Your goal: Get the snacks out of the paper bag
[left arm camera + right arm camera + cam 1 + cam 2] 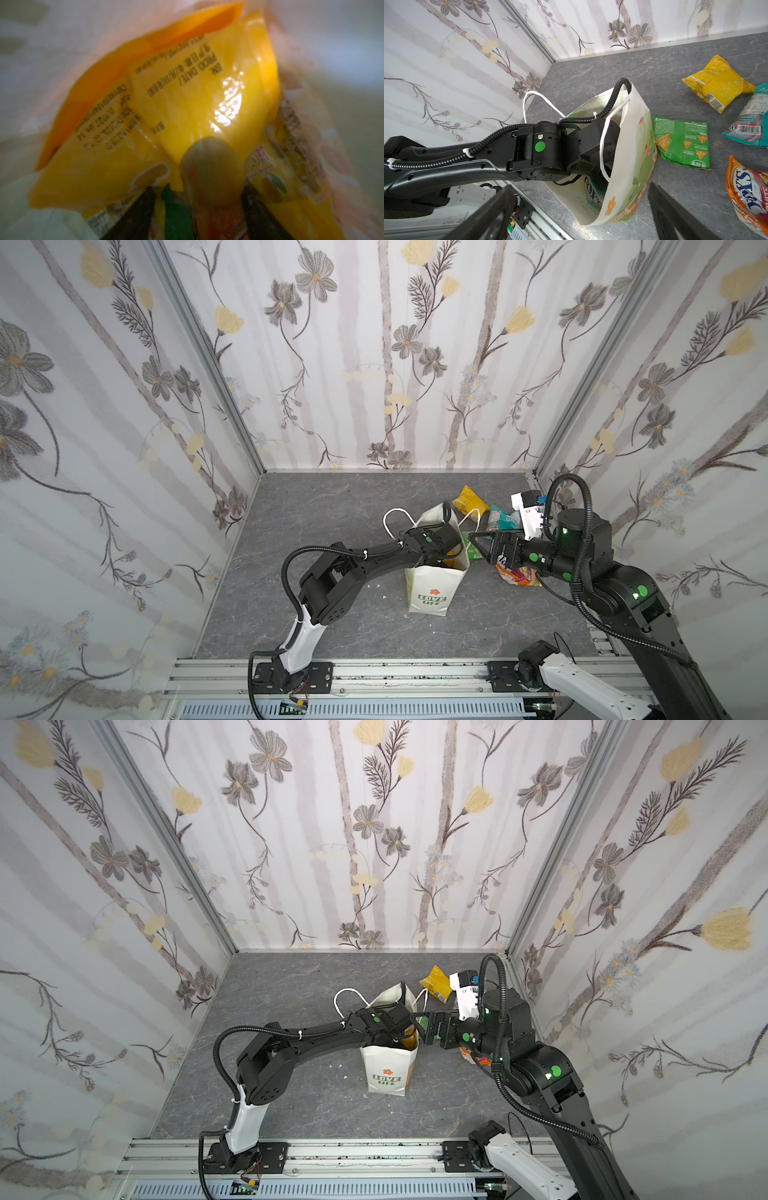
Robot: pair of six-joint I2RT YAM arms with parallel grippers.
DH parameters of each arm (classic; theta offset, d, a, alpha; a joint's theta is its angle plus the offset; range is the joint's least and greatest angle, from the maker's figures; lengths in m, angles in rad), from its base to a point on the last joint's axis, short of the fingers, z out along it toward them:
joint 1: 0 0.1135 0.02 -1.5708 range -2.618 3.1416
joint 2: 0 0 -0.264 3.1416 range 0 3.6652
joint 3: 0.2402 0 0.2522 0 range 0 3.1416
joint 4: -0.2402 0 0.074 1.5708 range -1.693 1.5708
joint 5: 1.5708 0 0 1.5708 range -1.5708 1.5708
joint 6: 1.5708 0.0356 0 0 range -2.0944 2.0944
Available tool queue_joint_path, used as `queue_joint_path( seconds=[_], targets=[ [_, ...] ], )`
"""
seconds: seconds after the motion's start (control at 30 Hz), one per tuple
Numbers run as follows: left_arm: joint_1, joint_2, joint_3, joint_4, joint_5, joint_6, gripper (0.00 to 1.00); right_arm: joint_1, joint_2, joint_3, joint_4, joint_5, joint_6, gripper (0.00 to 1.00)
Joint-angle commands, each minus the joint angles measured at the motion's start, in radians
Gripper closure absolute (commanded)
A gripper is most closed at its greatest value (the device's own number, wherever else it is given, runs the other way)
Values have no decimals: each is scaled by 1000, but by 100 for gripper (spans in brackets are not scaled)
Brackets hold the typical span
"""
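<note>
Left wrist view: pouch (187, 104) inside bag (428, 580); looks light, crinkly, slippery, so pinch a sealed edge. Left end effector (199, 193) at it, closure unclear through blur. Right end effector (580, 189) spread, empty.

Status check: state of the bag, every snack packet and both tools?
White flower-print paper bag: upright, open, left arm reaching in.
Large orange-yellow pouch: inside the bag.
Crinkly yellow packet: out, on the grey table.
Green chip packet: out, beside the bag.
Teal packet: out, on table.
Orange-and-white candy packet: out, on table.
Left tool: inside bag, grip unclear.
Right tool: open, empty, outside bag.
</note>
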Motion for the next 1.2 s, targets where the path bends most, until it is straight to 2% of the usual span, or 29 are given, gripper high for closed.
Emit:
queue_joint_path(
  seconds=[0.0,0.1,0.27,0.3,1.17],
  targets=[
    [3,22,-13,-59,13,-6,58,1,4,-2,28,4,6,0],
    [3,4,-13,-62,13,-7,76,1,5,-3,29,11,6,0],
    [2,-36,-6,-66,16,-6,98,1,3,-15,32,18,11,0],
    [2,-44,-4,-72,14,-6,100,1,0,-16,31,19,13,0],
    [4,-158,147,-226,-90,-6,100,-3,-43,-48,54,105,8,0]
  ],
)
